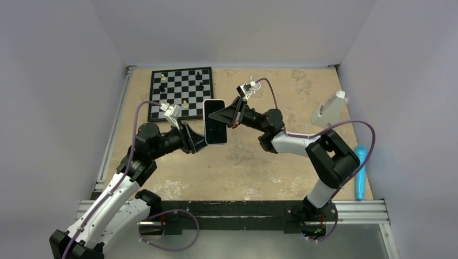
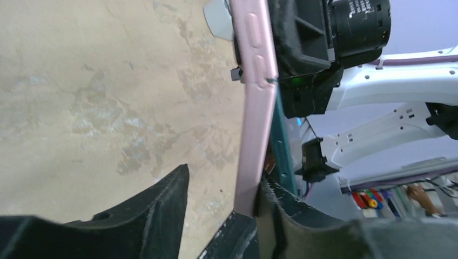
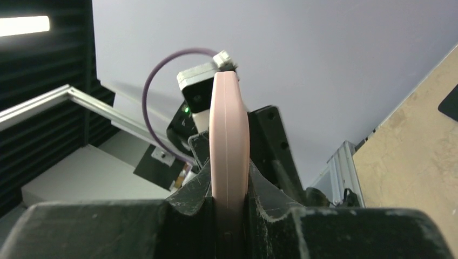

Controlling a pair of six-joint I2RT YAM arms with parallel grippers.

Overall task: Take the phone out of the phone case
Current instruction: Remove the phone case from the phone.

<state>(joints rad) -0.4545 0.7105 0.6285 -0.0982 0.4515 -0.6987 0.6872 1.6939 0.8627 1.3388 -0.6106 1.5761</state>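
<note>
Holding the phone (image 1: 215, 132) in the air above the desk (image 1: 254, 162), your right hand (image 3: 229, 189) has one finger pressed on its screen and one on its back. Your left hand (image 2: 224, 181) is partly wide: one finger (image 2: 281, 216) touches the phone's lower end, while the other (image 2: 162, 199) is apart from it. The black screen faces upward. You cannot tell here whether the clear phone case encloses the phone.
</note>
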